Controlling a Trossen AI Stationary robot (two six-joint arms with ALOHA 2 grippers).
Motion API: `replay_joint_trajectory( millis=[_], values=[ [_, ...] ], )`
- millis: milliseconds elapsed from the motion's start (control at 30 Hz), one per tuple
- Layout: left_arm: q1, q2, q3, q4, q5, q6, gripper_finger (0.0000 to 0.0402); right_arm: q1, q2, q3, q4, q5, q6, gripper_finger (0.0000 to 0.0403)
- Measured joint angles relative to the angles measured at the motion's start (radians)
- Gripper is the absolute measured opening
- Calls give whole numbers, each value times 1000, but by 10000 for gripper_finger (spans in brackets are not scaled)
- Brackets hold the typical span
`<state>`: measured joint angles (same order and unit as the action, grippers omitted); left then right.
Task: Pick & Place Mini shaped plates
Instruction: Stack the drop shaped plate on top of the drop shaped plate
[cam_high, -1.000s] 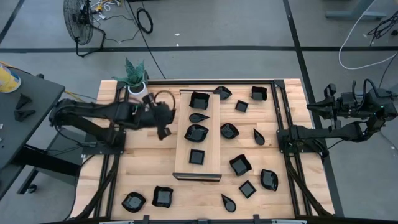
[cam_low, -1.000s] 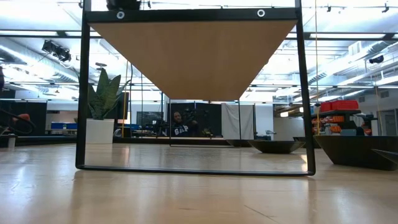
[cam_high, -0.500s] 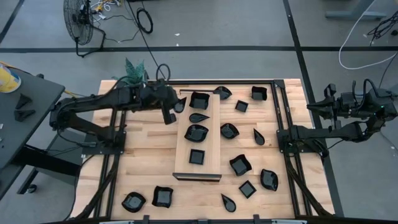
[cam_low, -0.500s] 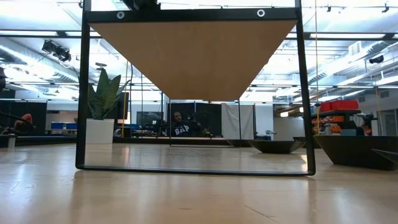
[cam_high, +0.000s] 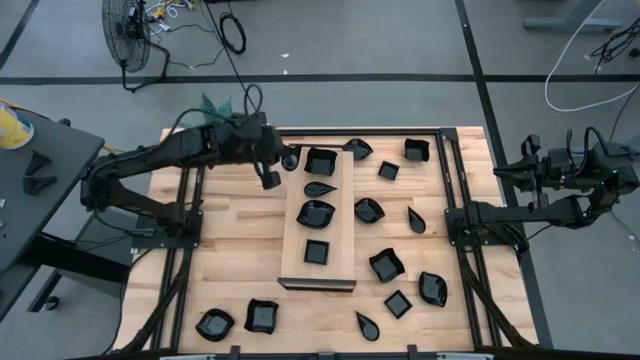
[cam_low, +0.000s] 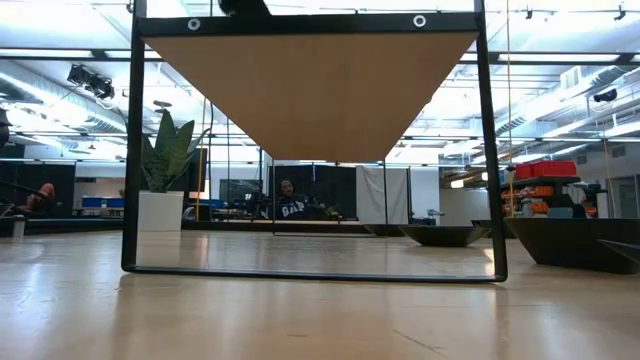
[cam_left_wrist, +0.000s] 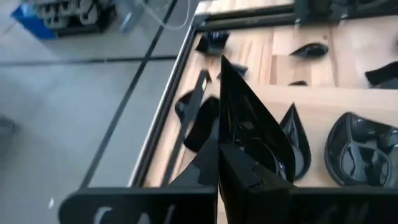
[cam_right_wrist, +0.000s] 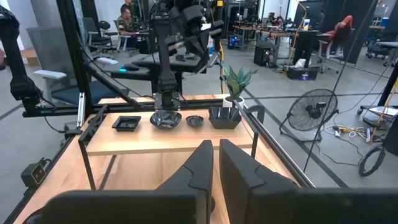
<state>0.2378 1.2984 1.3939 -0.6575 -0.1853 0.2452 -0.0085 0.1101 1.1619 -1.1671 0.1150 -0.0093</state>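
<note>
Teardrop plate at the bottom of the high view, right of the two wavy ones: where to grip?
Probably take the teardrop plate by the rim of its broad round end, pincer straight down from above, one finger inside, one outside. It lies flat, open side up, with bare table around it.

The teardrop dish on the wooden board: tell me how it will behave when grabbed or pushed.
The teardrop dish looks glossy, so it probably slips against hard fingers. Its shape seems rigid and shallow, so it likely slides flat on the wooden board rather than rolling. Its pointed tip may make it swivel if pushed off-centre, possibly toward the neighbouring wavy dish.
</note>
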Motion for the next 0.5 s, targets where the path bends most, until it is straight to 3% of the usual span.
replay_joint_trajectory(
  millis=[233,500],
  values=[
    [49,44,64,-4,206,150,3,0,0,0,0,0,0,34],
    [92,125,93,18,355,305,3,0,0,0,0,0,0,34]
  ],
)
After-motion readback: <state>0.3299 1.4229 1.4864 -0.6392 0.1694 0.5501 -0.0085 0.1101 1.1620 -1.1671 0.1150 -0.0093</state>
